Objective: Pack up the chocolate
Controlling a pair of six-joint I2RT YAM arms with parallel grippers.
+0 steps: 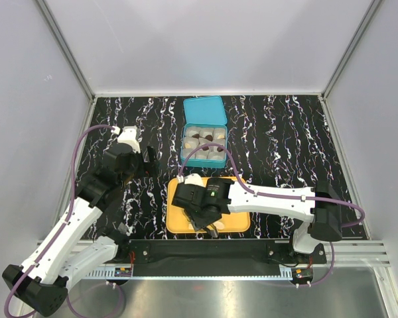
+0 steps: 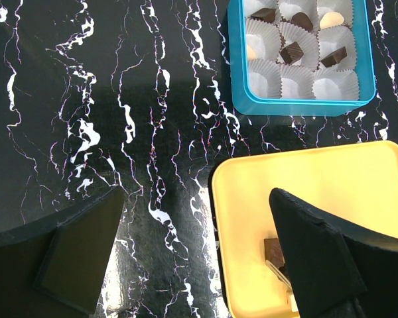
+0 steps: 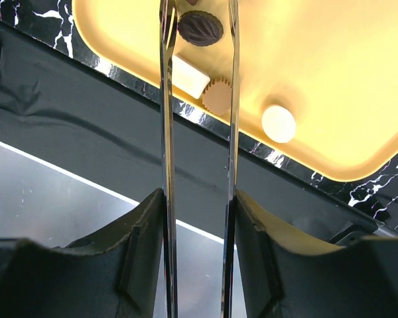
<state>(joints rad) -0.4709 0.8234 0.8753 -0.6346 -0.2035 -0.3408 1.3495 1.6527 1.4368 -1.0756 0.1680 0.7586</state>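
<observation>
An orange tray (image 1: 176,224) lies at the near middle; it also shows in the right wrist view (image 3: 331,73) and the left wrist view (image 2: 318,179). On it are a dark oval chocolate (image 3: 200,28), a white block (image 3: 190,76), a light brown ridged round (image 3: 217,97), a cream round (image 3: 278,123) and a dark square (image 2: 273,250). My right gripper (image 3: 199,199) is shut on metal tongs (image 3: 167,132), whose tips stand either side of the dark oval. My left gripper (image 2: 196,199) is open and empty over the table, left of the tray.
A teal box (image 2: 237,66) of white paper cups stands behind the tray, with dark pieces (image 2: 292,52) and cream pieces (image 2: 330,20) in some cups. Its lid (image 1: 204,108) lies behind it. The black rail (image 3: 86,112) runs along the near edge.
</observation>
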